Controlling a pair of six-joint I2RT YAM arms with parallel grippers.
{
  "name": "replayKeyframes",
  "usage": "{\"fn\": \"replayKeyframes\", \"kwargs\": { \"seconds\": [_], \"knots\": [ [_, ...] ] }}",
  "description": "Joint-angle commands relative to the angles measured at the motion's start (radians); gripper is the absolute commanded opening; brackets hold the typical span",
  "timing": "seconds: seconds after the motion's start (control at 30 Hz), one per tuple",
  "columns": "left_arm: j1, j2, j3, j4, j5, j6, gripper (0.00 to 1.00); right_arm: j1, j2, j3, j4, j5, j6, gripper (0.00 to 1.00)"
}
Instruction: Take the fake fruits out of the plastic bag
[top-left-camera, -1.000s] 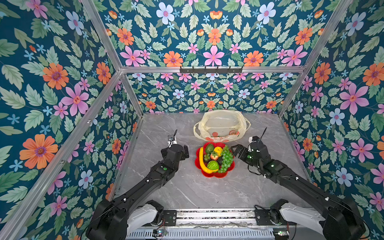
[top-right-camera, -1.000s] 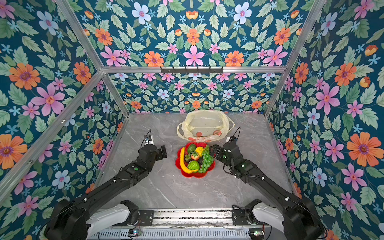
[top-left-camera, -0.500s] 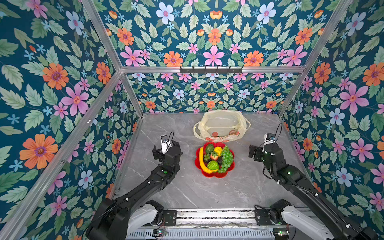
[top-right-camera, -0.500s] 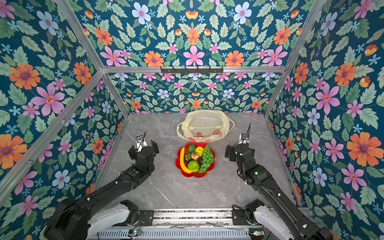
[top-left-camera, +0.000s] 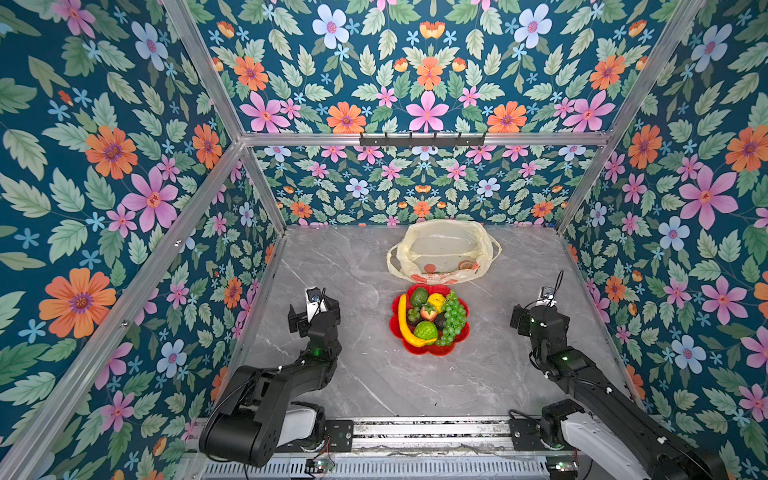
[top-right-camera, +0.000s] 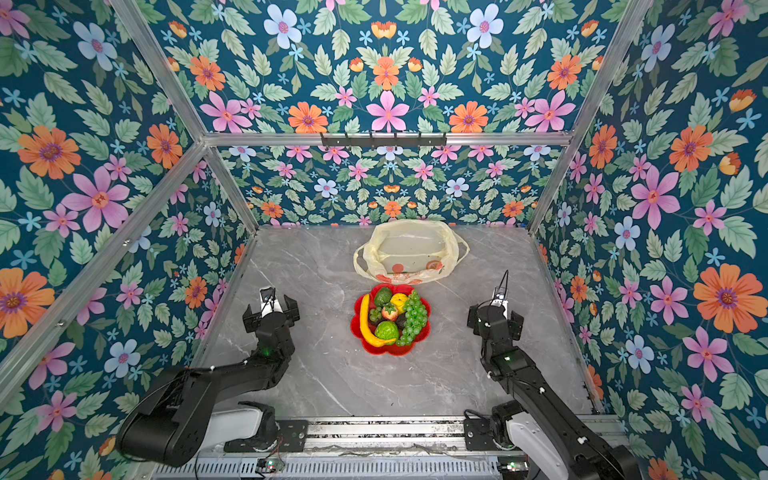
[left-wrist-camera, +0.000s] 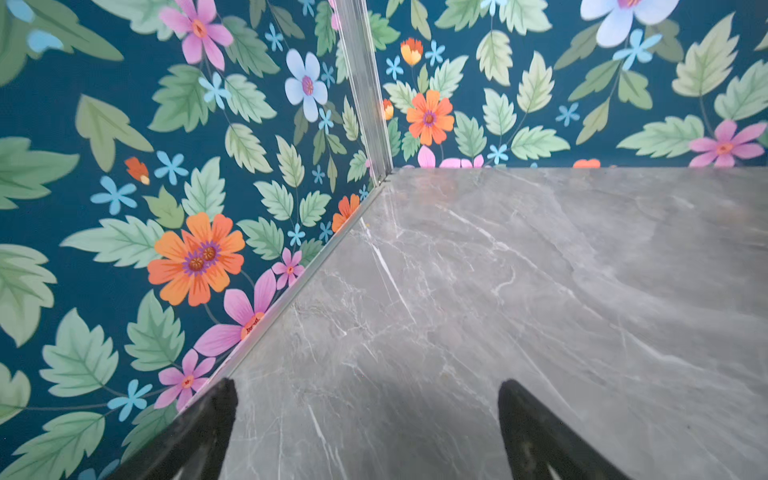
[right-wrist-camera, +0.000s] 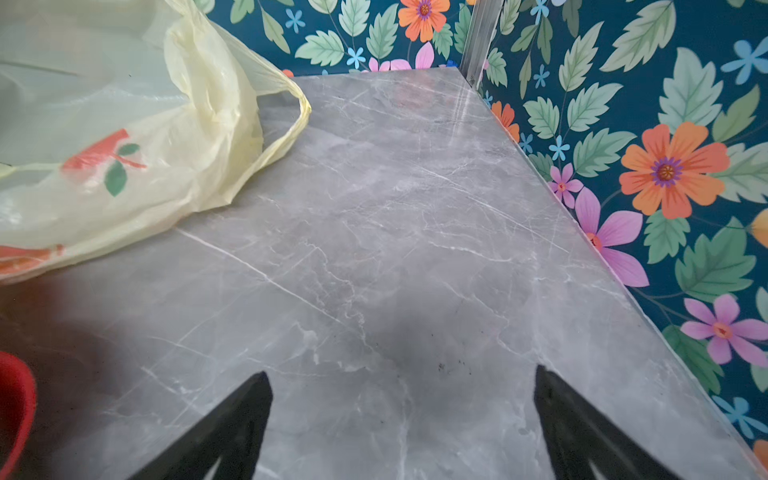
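As banana (top-left-camera: 402, 319) runs far-to-near, plastic bag (top-left-camera: 441, 250) crosswise

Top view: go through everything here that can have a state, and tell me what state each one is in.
plastic bag: slumped, mouth open, no fruit visible inside
red plate: right side up, full
fake fruits: out of the bag, heaped on the plate
left gripper: open, holding nothing
right gripper: open, holding nothing
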Motion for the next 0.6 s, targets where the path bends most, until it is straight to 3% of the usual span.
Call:
{"fn": "replayKeyframes", "kwargs": {
  "seconds": [0.0, 0.17, 0.2, 0.27, 0.37, 0.57],
  "knots": [
    [0.032, 0.080, -0.043, 0.334, 0.167, 0.023, 1.00, -0.006, 0.044, -0.008, 0.146, 0.021, -0.047, 0.99],
    [0.105, 0.335, -0.022, 0.573, 0.321, 0.008, 1.00, -0.026, 0.093, -0.048, 0.266, -0.022, -0.079, 0.99],
    [0.107, 0.329, -0.011, 0.544, 0.326, 0.012, 1.00, -0.036, 0.100, -0.052, 0.276, -0.036, -0.082, 0.99],
    [0.137, 0.262, 0.042, 0.309, 0.372, -0.040, 1.00, -0.052, 0.120, -0.072, 0.329, -0.057, -0.088, 0.99],
    [0.203, 0.269, 0.131, 0.154, 0.471, -0.080, 1.00, -0.086, 0.172, -0.097, 0.424, -0.104, -0.099, 0.99],
    [0.216, 0.279, 0.120, 0.210, 0.486, -0.076, 1.00, -0.138, 0.285, -0.090, 0.600, -0.241, -0.173, 0.99]
  ]
}}
